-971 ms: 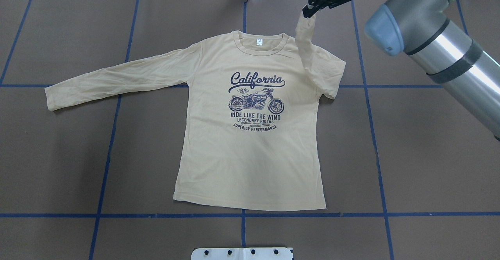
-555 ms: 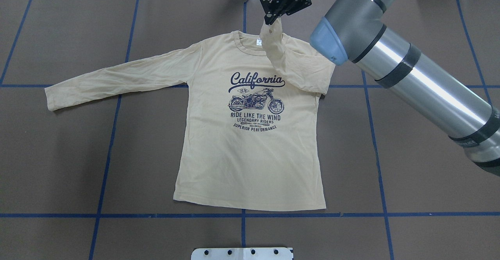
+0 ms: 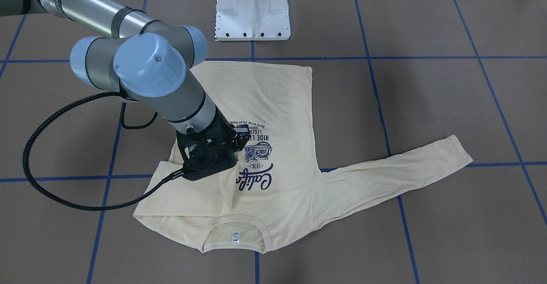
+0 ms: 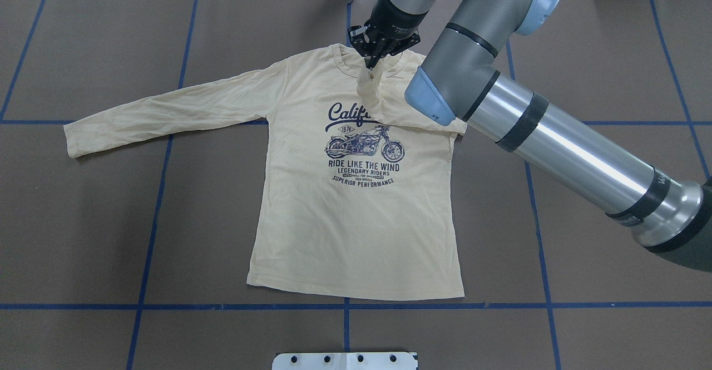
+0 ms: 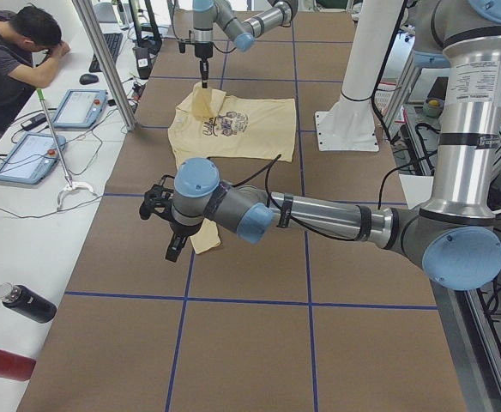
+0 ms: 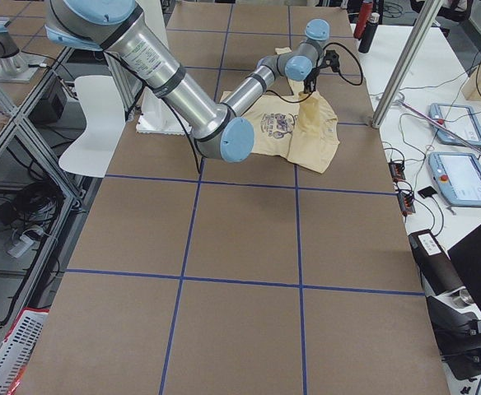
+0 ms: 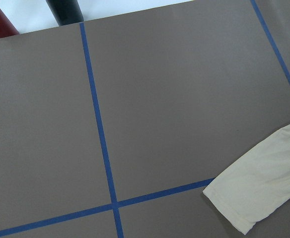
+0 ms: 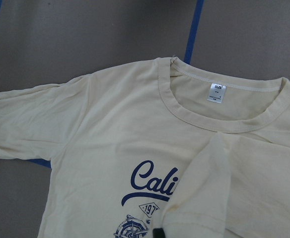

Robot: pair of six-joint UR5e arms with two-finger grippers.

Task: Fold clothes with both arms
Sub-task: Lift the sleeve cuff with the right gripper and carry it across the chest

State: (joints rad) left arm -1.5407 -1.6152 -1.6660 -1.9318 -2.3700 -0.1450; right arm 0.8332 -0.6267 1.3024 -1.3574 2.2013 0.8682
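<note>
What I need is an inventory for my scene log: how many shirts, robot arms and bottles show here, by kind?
Shirts: 1, the pale yellow shirt
Robot arms: 2, the left arm and the right arm
Bottles: 2, the black bottle and the red bottle, both on the white side bench
Total: 5

Table stock, counted:
- Long-sleeved shirt (image 4: pixel 356 220), cream-yellow, navy print: 1
- Neck tag (image 8: pixel 216 93), white: 1
- Robot arms: 2 (right arm (image 4: pixel 573 153), left arm (image 5: pixel 319 216))
- Black two-finger grippers: 2 (right gripper (image 4: pixel 371 65), left gripper (image 5: pixel 173 251))
- Pedestal base (image 3: pixel 253 15), white: 1
- Bottles: 2 (black bottle (image 5: pixel 27 303), red bottle (image 5: pixel 2 362))
- Control tablets: 2 (far tablet (image 5: pixel 79 107), near tablet (image 5: pixel 27 159))
- Person (image 5: pixel 10 60), seated: 1
</note>
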